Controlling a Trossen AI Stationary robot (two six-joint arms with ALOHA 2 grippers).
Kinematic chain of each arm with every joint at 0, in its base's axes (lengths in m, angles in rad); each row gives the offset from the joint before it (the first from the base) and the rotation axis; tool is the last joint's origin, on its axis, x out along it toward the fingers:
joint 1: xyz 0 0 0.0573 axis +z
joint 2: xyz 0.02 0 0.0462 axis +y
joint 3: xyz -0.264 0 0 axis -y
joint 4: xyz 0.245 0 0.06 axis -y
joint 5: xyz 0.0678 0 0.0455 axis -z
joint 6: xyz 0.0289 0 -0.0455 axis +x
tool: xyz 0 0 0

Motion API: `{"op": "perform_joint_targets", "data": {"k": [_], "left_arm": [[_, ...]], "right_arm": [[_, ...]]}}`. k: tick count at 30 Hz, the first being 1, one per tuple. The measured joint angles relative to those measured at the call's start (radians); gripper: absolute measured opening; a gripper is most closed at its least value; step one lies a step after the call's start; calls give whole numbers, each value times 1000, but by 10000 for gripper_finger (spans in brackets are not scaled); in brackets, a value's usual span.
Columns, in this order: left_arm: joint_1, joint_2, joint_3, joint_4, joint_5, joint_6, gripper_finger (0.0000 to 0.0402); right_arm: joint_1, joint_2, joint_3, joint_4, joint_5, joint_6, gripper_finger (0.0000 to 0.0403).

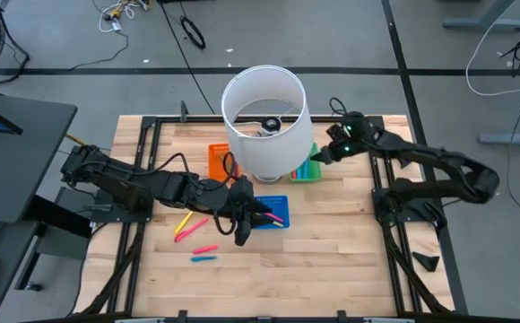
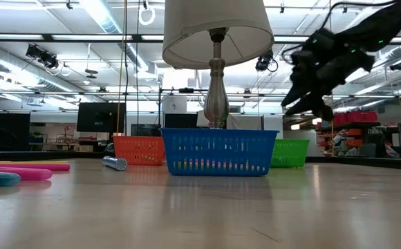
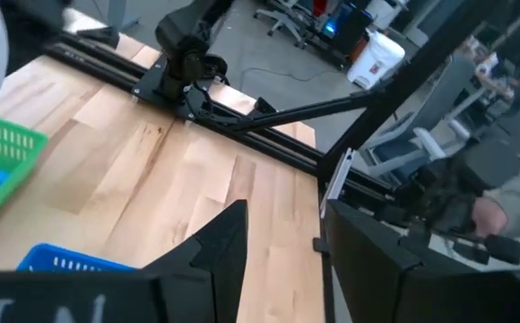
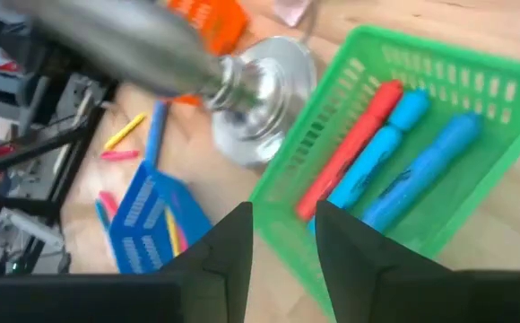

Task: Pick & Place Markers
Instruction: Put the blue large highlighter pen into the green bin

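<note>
Landmark = lamp (image 1: 264, 126) at table centre. Markers are split three ways. Green tray (image 4: 403, 135), just beside the lamp base (image 4: 264, 99) on the right arm's side, holds one red marker (image 4: 350, 148) and two blue markers (image 4: 403, 170), lying side by side. Blue tray (image 1: 272, 212), in front of the lamp, has a few markers inside, yellow and pink showing in the right wrist view. Loose markers (image 1: 193, 233) lie on the wood on the left arm's side of the blue tray: yellow, pink, red, one teal. Orange tray (image 1: 220, 160) sits beside the lamp on the left arm's side.

Right gripper (image 1: 318, 158) hovers over the green tray, above its markers, not touching them. Left gripper (image 1: 247, 224) is held high over the blue tray's edge, the loose markers just beside it.

Surface: pale wood table (image 1: 332, 251) inside a black frame. Room beyond: grey floor with cables, open workshop with ceiling strip lights, monitors, shelving. A person's hand (image 3: 489, 215) shows past the table edge in the left wrist view.

Fingers: right gripper's are parted with a narrow gap, nothing between them. Left gripper's are parted too, gap empty, holding nothing.
</note>
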Motion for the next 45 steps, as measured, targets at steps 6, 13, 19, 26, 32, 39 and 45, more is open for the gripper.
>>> {"op": "perform_joint_targets", "data": {"k": [6,13,19,26,32,39,45], "left_arm": [[0,0,0,0,-24,-91,156],[0,0,0,0,-29,-174,156],[0,0,0,0,-69,-214,156],[0,0,0,0,-115,-212,156],[-13,0,0,0,-159,-215,156],[-100,0,0,-60,-320,-399,154],[-203,0,0,-259,-351,-682,138]], "right_arm": [[75,-260,-113,-4,20,47,123],[225,-504,-145,11,20,103,123],[363,-607,-145,62,29,168,123],[546,-633,-145,91,114,216,123],[743,-629,-145,205,299,223,123],[940,-604,-143,309,534,230,123],[1050,-519,-85,314,640,128,123]]}}
